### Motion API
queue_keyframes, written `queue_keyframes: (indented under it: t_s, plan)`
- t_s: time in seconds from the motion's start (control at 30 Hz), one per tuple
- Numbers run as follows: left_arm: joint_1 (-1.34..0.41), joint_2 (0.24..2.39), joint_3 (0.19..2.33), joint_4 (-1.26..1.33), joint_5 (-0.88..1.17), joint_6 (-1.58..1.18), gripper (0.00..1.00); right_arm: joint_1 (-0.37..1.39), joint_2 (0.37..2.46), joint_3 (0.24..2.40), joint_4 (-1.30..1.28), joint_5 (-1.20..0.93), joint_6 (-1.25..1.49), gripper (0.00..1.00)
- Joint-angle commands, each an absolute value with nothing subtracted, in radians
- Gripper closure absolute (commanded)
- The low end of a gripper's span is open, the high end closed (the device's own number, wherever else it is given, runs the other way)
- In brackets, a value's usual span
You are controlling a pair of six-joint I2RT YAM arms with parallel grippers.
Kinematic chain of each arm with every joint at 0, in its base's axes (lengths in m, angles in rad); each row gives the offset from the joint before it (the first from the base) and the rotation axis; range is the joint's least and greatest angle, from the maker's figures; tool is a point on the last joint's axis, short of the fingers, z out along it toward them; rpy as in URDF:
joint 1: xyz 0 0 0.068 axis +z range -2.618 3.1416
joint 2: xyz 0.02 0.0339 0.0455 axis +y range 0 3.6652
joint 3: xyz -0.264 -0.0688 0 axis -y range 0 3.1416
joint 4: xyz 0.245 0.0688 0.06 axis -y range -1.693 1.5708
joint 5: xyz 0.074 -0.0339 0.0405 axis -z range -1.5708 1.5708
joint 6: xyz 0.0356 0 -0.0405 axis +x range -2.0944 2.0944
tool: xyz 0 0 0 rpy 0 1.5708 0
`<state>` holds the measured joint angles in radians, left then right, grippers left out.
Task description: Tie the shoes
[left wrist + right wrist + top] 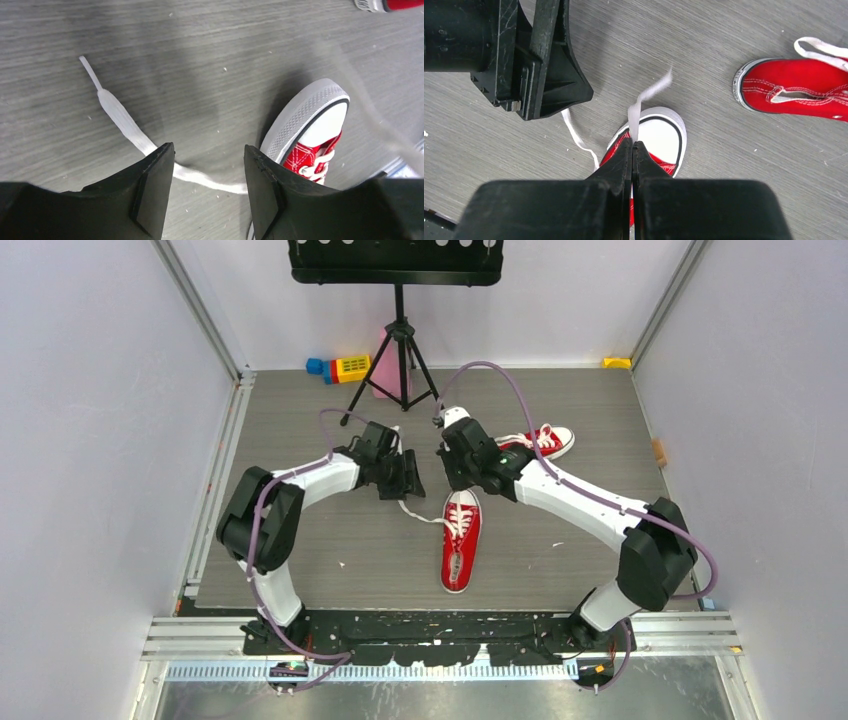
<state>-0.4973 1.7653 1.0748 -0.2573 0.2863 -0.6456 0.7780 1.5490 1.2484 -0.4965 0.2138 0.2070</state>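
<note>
From above, the near shoe [461, 540] is lying mid-table [330, 570], its toe pointing at the two grippers that are hanging close together over it. The far shoe [540, 442] is lying crosswise beyond, and the right arm is partly covering it. A music stand [400, 350] is standing at the far edge, with coloured toy blocks [340, 368] beside its legs.

In the left wrist view, the left gripper [209, 170] is holding its fingers wide apart and gripping nothing. A loose lace [120, 117] is running across the table below the gap, and the white toe cap is lying just to one side.

In the right wrist view, the right gripper [632, 150] is pinching a raised lace [639, 105] between fully closed fingers, right above the toe cap.
</note>
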Motion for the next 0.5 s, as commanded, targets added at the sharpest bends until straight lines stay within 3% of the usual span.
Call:
queue_keyframes:
  t_s: [0.0, 0.23, 0.47]
  plan:
    - [-0.522, 1.806, 1.138, -0.337, 0.209, -0.631, 0.45, 0.784, 1.530, 1.221, -0.442, 0.305, 0.285, 1.00]
    - [-0.547, 1.795, 1.121, -0.409, 0.155, -0.614, 0.46, 0.783, 1.378, 1.041, -0.403, 0.460, 0.414, 0.94]
    - [-0.580, 1.712, 1.070, -0.450, 0.063, -0.598, 0.43, 0.784, 1.183, 0.822, -0.375, 0.480, 0.529, 0.89]
